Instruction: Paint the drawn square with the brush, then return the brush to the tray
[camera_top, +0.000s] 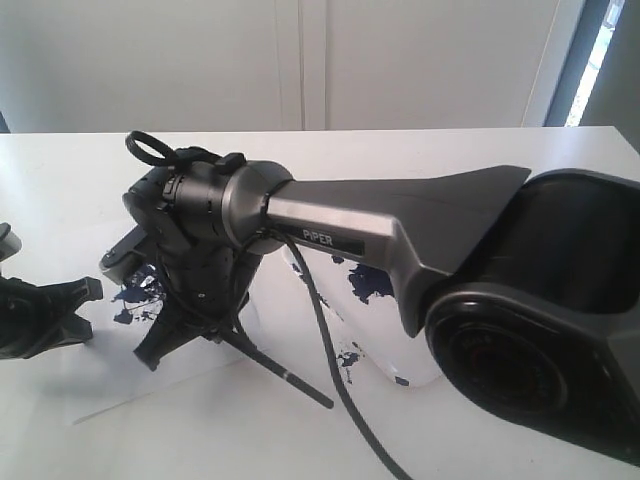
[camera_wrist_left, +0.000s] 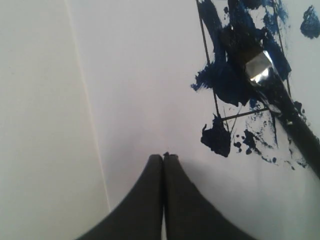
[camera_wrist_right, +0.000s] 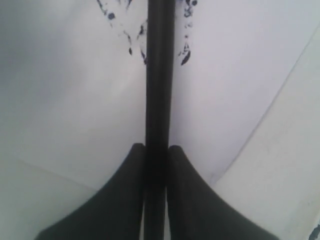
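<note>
Painting step: your right gripper pinches the brush by its black handle.
From that pinch the bristles reach down onto the drawn square, left in the scene, where blue smears cover part of the outline and spill past it. Your left gripper hangs near it over the white paper sheet, pressed together on nothing. You look partway through the fill: next you need strokes across the bare patches, then a lift and a carry right to the tray.
</note>
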